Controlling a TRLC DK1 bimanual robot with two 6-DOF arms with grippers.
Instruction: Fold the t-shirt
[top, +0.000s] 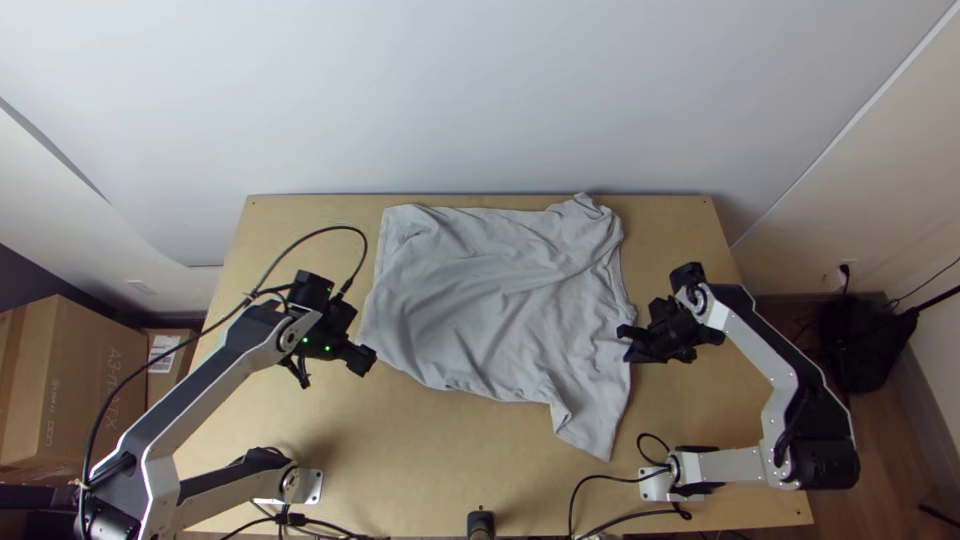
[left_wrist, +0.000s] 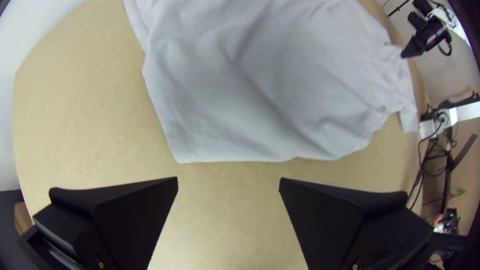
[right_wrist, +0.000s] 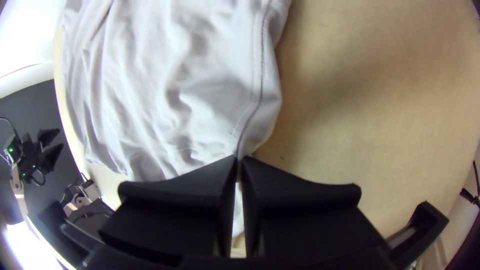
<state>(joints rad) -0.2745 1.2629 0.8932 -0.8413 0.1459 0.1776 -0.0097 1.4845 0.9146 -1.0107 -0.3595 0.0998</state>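
Checking in from my end of the link. The t-shirt (top: 490, 300) was lying spread across the middle of the table (top: 400, 460), kinda wrinkled, bunched at its upper right corner, with one sleeve poking down toward the lower right of the top view.

My right gripper (top: 628, 344) was at the shirt's right edge. In its wrist view the right gripper (right_wrist: 239, 159) had its jaws closed together with a bit of fabric pinched between the tips, right by a seam. My left gripper (top: 333, 370) was near the shirt's lower left edge, and the wrist view of the left gripper (left_wrist: 229, 181) had the jaws wide apart with nothing in them, just bare wood between.

As for clutter, a black cable (top: 325, 230) from the left arm looped over the upper left of the table, ending near the shirt's left edge. More wires (top: 587, 487) curled around the right arm's base at lower right, pretty near that sleeve. A stubby black thing (top: 481, 522) sat at bottom centre. Off the table I had a big cardboard box (top: 75, 380) at lower left, a black bag (top: 860, 350) on the floor at right, and a pale wall (top: 480, 100) behind the far edge.
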